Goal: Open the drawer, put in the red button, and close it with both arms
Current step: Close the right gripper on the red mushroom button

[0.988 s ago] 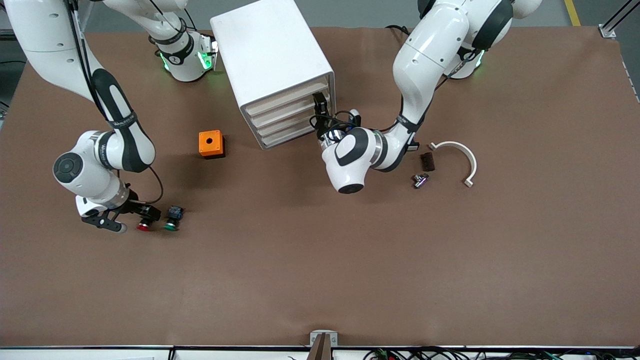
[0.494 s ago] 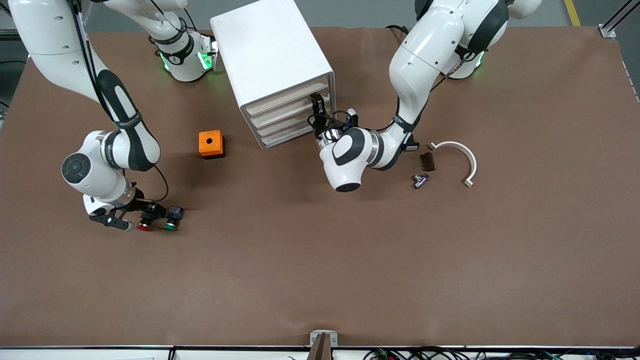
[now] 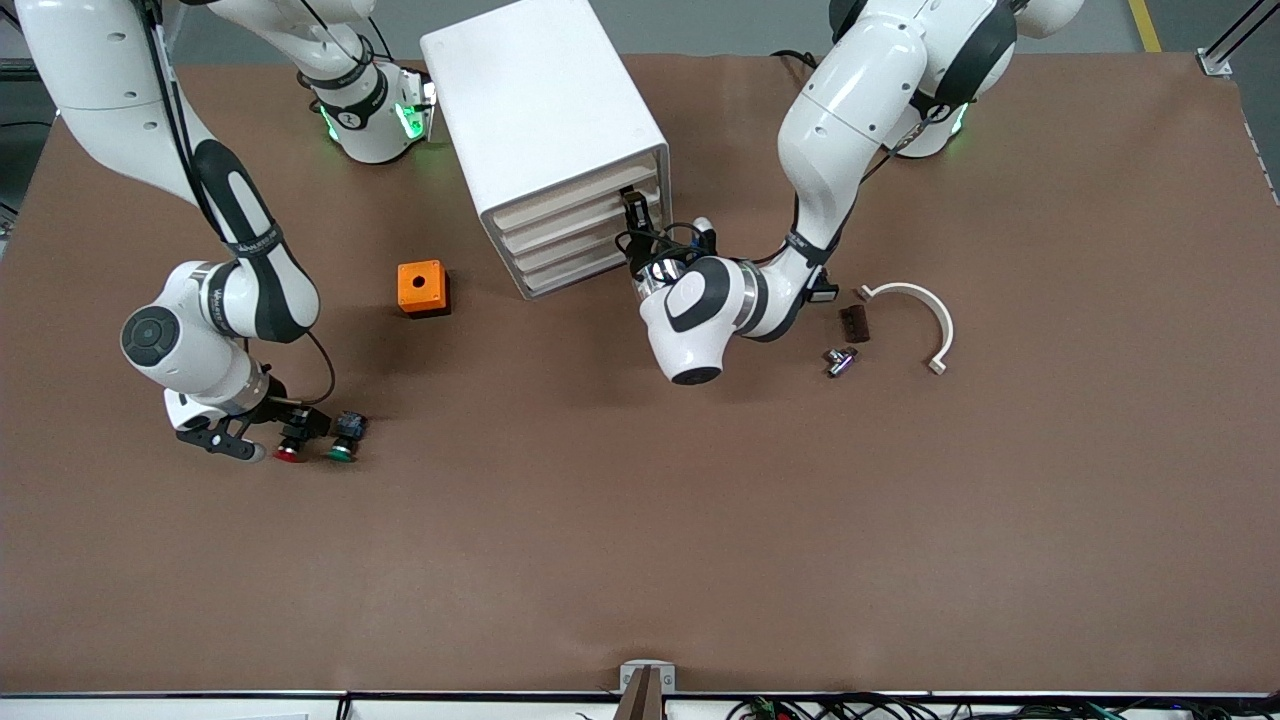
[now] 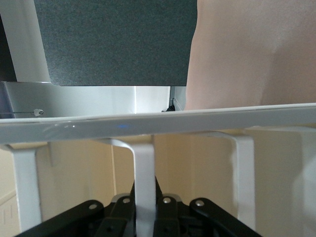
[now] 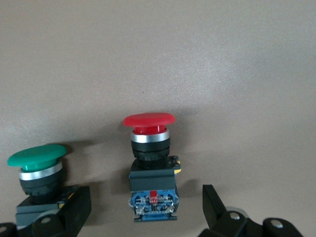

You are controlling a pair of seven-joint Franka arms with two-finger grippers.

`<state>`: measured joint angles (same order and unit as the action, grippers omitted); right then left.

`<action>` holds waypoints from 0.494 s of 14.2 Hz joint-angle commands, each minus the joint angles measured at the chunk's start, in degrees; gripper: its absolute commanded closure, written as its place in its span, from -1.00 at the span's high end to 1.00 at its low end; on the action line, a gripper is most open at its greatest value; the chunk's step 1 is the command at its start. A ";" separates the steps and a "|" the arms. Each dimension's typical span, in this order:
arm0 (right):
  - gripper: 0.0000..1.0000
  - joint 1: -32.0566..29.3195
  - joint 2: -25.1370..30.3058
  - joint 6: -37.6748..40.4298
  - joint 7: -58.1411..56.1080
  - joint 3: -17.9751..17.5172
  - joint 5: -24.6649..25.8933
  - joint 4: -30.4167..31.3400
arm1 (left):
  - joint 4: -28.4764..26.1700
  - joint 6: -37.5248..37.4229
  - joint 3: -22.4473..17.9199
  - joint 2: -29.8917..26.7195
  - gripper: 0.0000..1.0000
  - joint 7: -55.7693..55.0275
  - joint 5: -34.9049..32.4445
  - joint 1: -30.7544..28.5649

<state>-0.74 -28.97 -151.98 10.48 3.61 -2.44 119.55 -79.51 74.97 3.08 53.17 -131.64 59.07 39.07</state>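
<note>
Red button (image 5: 149, 160) lies flat, cap toward camera.

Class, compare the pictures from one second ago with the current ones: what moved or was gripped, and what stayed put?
The left gripper edged in at the cabinet and shut on the second-from-top drawer handle. The right gripper shifted slightly toward the red button, open around it, not yet gripping. The drawer is unopened; both buttons, including the green one, and the orange box stayed put.
</note>
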 commanded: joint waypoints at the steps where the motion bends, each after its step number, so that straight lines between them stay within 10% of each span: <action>1: 1.00 -0.23 0.06 -1.04 0.07 -0.09 -1.07 0.69 | 1.11 -0.71 -0.79 0.70 -0.88 0.25 1.04 -0.48; 7: 1.00 -0.23 -1.26 -3.41 -0.02 -0.01 -1.07 0.51 | 1.47 1.05 -3.07 0.35 -0.87 0.16 1.31 -2.68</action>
<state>-0.76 -29.94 -154.27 10.51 3.69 -2.45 119.66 -78.96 74.48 1.63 53.15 -131.67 59.09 36.99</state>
